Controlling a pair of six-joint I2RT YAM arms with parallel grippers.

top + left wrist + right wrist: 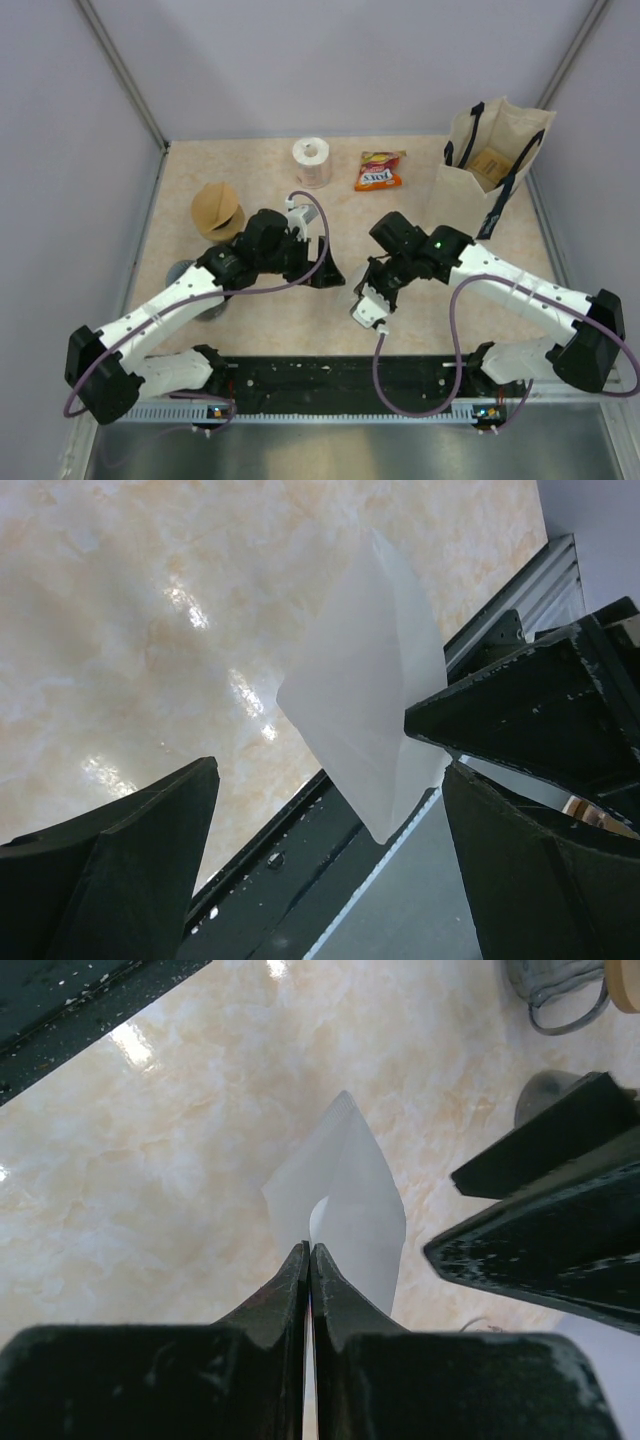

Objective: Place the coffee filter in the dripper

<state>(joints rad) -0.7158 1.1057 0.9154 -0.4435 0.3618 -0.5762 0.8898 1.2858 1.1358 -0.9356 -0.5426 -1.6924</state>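
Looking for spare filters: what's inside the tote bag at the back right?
In the tote bag, through its open top, one tan box-like item shows. The bag's walls cover everything lower down, so any other contents cannot be seen.

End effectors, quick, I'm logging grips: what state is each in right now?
Left end effector: open, holding nothing.
Right end effector: closed on the coffee filter.

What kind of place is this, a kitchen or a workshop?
Probably a robot test booth: plain panel walls enclose a marble-look table, a left arm and right arm are bolted at its near edge, and a paper roll, snack packet and tote bag sit about like props.
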